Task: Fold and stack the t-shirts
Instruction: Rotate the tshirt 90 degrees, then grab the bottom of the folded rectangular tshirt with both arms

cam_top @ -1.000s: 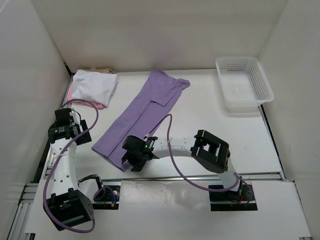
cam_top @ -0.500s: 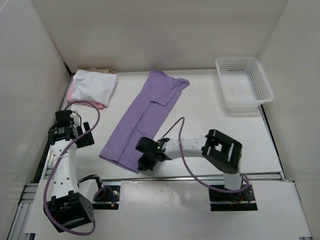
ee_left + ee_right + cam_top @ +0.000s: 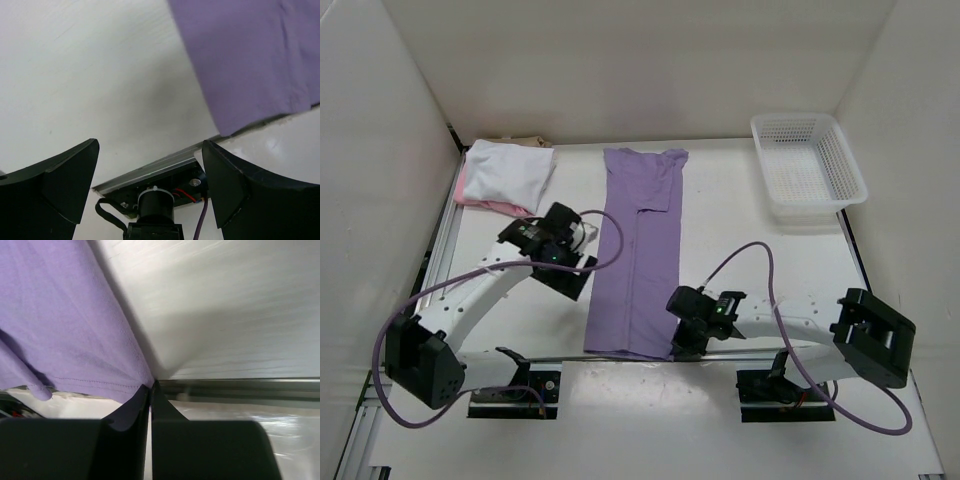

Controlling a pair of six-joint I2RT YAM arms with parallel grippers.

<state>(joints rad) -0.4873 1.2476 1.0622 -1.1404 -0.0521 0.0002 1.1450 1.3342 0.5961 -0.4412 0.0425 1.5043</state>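
Since the earlier frame the lavender shirt (image 3: 638, 255) had swung from a slant into a straight strip, its near end drawn to the right. The right gripper (image 3: 680, 343) had gone that way with it. The left gripper (image 3: 572, 282) had come in from the left edge of the table (image 3: 750, 240) to a spot just beside the shirt's left side.

The lavender shirt lay folded lengthwise in the middle of the table. Its collar end pointed far and its hem reached the near edge by the metal rail (image 3: 820, 352). One sleeve lay folded over its far part.

The right gripper sat at the shirt's near right corner. In the right wrist view its fingers (image 3: 132, 407) were pressed together, with the hem corner pinched between their tips.

The left gripper stood with its jaws wide apart and nothing between them. Its wrist view looked down on bare table, with the shirt's near left corner off to the right of the fingers (image 3: 235, 185); it hung above the table, not touching the cloth.

At the far left corner the white shirt (image 3: 508, 170) lay folded on the pink shirt (image 3: 470, 192), and a sliver of the tan shirt (image 3: 520, 141) showed behind them. The white mesh basket (image 3: 795, 118) stood at the far right, well apart from the shirts.
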